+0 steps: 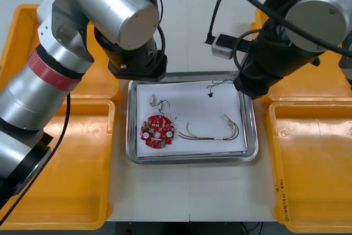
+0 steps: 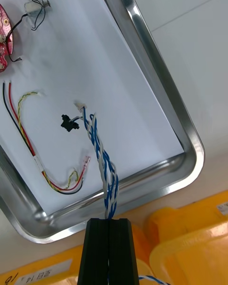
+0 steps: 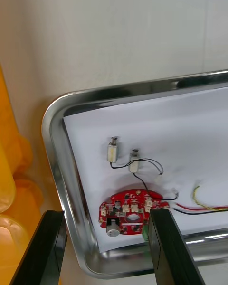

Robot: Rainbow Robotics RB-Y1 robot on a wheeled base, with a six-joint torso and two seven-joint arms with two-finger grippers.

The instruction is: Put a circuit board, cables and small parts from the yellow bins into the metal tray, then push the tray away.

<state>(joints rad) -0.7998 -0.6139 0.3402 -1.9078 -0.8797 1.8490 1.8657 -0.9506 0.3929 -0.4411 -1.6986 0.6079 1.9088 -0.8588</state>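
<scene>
I've got the right gripper [image 2: 110, 221] clamped on the twisted blue and white cable [image 2: 102, 161], which dangles over the metal tray [image 2: 159, 76] near its far right corner. Left gripper [image 3: 107, 213] has its fingers apart and holds nothing, above the tray's far left corner. Circuit board [image 3: 130, 211], small metal parts [image 3: 113, 150] and red and yellow cable [image 2: 29, 145] lie in the tray
</scene>
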